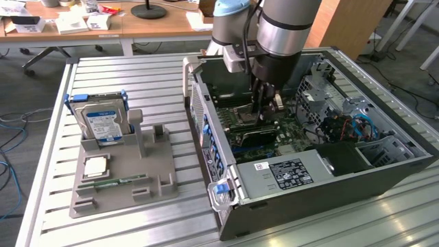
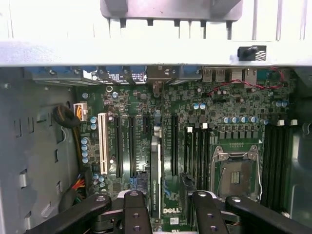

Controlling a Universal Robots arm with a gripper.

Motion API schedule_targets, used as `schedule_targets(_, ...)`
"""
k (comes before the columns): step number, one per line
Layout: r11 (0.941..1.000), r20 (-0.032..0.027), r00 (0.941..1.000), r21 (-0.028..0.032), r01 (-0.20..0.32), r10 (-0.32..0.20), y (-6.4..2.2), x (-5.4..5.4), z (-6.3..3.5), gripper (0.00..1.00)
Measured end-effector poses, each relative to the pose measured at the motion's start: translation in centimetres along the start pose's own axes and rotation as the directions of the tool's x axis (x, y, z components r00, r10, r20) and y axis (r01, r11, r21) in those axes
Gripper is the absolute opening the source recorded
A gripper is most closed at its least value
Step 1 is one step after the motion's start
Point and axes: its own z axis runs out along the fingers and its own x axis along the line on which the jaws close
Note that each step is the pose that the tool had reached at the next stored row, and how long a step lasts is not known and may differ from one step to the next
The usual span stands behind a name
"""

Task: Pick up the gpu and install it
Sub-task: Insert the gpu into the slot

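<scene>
The gripper (image 1: 264, 105) is down inside the open computer case (image 1: 384, 170), right over the green motherboard (image 2: 234, 105). Its two black fingers (image 2: 134, 212) are spread apart with a gap between them. The gpu (image 2: 155, 175) stands on its thin edge in a slot on the motherboard, straight out in front of that gap. It sits between the fingers' tips, and I cannot tell if they touch it. It looks set into the board already.

Beside the gpu are long black slots and one white slot (image 2: 102, 144). On its other side is the shiny square chip socket (image 2: 237, 170).

In the exterior view, a grey holder tray (image 1: 123, 175) lies on the metal table (image 1: 137, 72), at the exterior view's left of the case. A silver hard drive (image 1: 103, 121) with a blue and white label stands in it. A narrow green memory stick (image 1: 116, 181) lies flat in it too. A grey power box (image 1: 285, 172) sits in the case near the front
</scene>
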Motion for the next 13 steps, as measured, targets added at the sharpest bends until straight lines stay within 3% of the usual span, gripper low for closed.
schedule_targets(13,1.0000,-0.0001,1.0000,0.0000,0.000,0.000,-0.02,-0.02,-0.43,0.40)
